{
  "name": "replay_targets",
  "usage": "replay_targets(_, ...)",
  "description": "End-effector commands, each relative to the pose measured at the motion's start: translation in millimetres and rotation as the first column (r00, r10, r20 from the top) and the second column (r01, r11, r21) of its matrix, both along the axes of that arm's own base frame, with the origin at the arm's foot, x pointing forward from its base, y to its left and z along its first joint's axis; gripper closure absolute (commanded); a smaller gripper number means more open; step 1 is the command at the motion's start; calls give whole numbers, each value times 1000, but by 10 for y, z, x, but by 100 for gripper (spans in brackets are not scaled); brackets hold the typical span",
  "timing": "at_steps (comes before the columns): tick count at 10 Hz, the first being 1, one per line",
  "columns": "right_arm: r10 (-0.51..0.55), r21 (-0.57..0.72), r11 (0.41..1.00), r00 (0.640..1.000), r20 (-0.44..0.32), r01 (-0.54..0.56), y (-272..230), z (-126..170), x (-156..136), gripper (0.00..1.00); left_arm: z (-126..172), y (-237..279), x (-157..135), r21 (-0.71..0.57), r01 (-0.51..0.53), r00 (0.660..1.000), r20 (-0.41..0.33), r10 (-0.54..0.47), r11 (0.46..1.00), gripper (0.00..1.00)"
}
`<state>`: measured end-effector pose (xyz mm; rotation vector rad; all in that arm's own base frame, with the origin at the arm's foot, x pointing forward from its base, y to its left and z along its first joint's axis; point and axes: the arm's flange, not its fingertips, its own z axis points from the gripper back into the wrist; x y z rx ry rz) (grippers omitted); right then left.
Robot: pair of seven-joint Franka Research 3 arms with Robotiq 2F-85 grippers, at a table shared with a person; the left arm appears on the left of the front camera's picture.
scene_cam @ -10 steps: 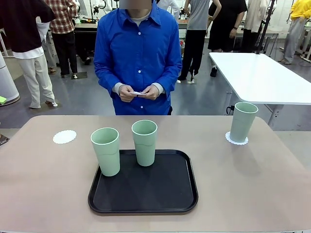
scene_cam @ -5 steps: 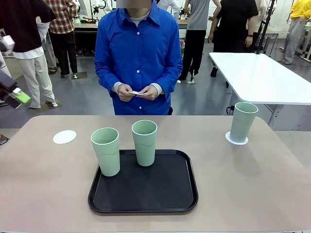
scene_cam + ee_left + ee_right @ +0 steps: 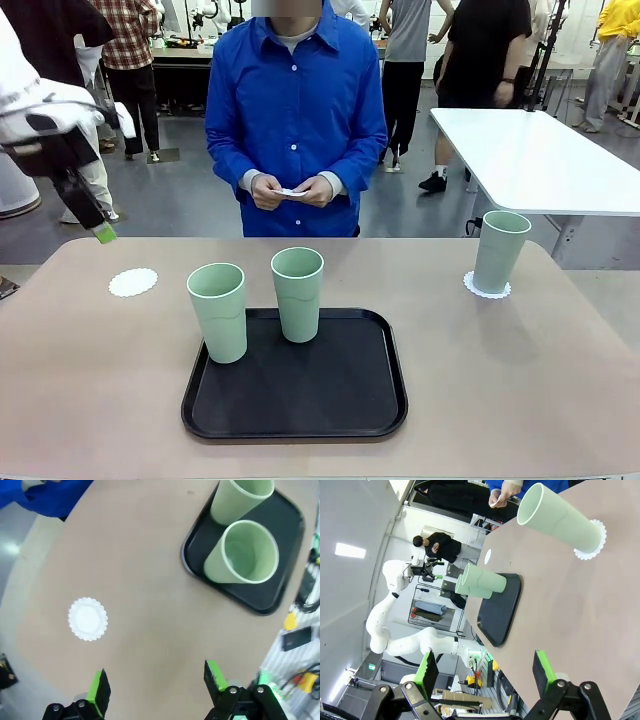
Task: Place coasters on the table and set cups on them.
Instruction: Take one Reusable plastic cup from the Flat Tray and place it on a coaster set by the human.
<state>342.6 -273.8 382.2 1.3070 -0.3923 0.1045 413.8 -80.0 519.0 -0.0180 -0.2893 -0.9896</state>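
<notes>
Mint-green cup and second cup stood along the black tray's far edge | third cup sat on a coaster near the tabletop's far right corner | bare coaster lay near the far left corner | left gripper hung over the left edge, fingers apart, empty | right gripper spread wide, empty

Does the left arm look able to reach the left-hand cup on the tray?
Probably yes: the left gripper hangs open over the table's left side, nothing standing between it and the cup.

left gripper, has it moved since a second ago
Yes: the left gripper has come in from the left, down toward the bare coaster.
</notes>
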Motion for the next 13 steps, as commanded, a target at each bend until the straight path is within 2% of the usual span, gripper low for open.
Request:
replay_targets(1,1,-1,1000,1000,1,-1,-3,9,-8,0,-257,-29,-15,53,16,999,31,-18,998,0)
replay_targets(2,1,-1,1000,1000,1,-1,-3,9,-8,0,-225,-30,-25,10,-45,999,-20,46,999,0)
replay_targets(3,1,-1,1000,1000,1,-1,-3,9,-8,0,-156,-64,-12,34,26,999,20,-27,999,0)
replay_targets(7,1,-1,1000,1000,1,-1,-3,9,-8,0,-198,-68,-15,21,20,1000,16,-20,1000,0)
replay_targets(8,1,-1,1000,1000,1,-1,-3,9,-8,0,-266,-20,-59,-181,261,963,118,-242,948,0)
replay_targets(9,1,-1,1000,1000,1,-1,-3,9,-8,0,-305,48,-100,-337,390,920,176,-350,857,0)
replay_targets(10,1,-1,1000,1000,1,-1,-3,9,-8,0,-384,202,-139,-437,478,878,251,-407,762,0)
replay_targets(11,1,-1,1000,1000,1,-1,-3,9,-8,0,-490,388,-133,-511,515,857,334,-394,688,0)
replay_targets(13,1,-1,1000,1000,1,-1,-3,9,-8,0,-816,727,-64,-641,557,829,398,-392,528,0)
